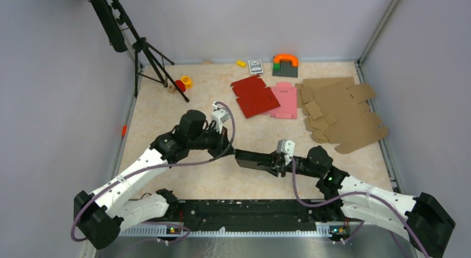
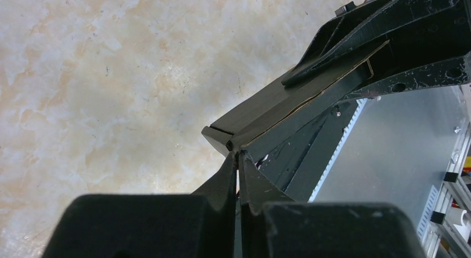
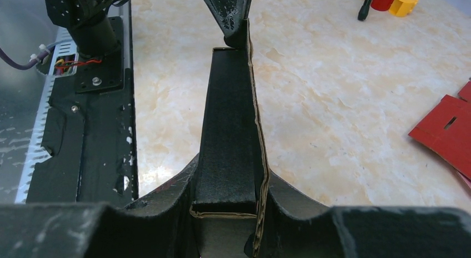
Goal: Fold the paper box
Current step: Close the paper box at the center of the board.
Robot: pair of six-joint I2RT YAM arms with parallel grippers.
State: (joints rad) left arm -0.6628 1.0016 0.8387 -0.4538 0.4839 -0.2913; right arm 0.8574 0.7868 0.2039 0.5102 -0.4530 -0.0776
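The paper box is a long, black piece folded up into shape, with raised sides and brown cut edges, held above the table between the two arms. My right gripper is shut on one end; in the right wrist view its fingers press both sides of the box. My left gripper is shut at the other end. In the left wrist view its tips meet right at the end corner of the box, pinching its thin edge. The right wrist view shows those left tips at the box's far end.
A red blank, a pink blank and a pile of brown cardboard blanks lie at the back right. A tripod stands back left beside small red and yellow toys. The black base rail runs along the near edge.
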